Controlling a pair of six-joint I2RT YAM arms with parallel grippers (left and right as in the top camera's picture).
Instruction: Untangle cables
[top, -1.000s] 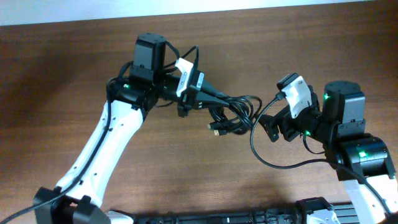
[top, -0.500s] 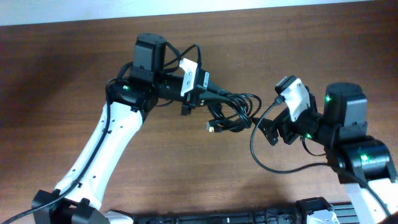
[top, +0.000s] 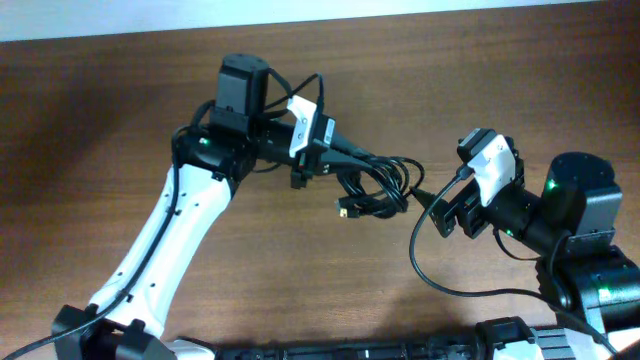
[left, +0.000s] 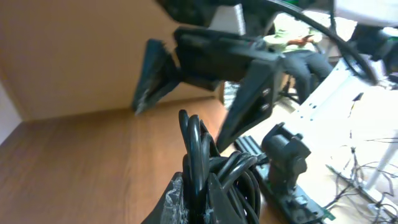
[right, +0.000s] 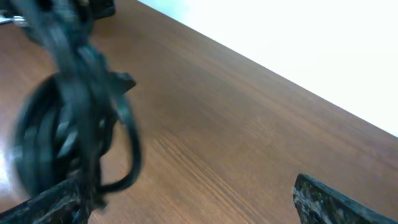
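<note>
Wood table (top: 500, 100) | left hand (top: 345, 155) pinches cables (top: 375, 185), grip partly cut off | right hand (top: 438, 210) wide

cables (top: 372, 188) block centre, bare table (top: 90, 130) left

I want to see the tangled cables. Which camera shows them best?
Overhead: the whole bundle of cables shows sharply. Left wrist shows only a few close loops; right wrist shows them blurred.
</note>
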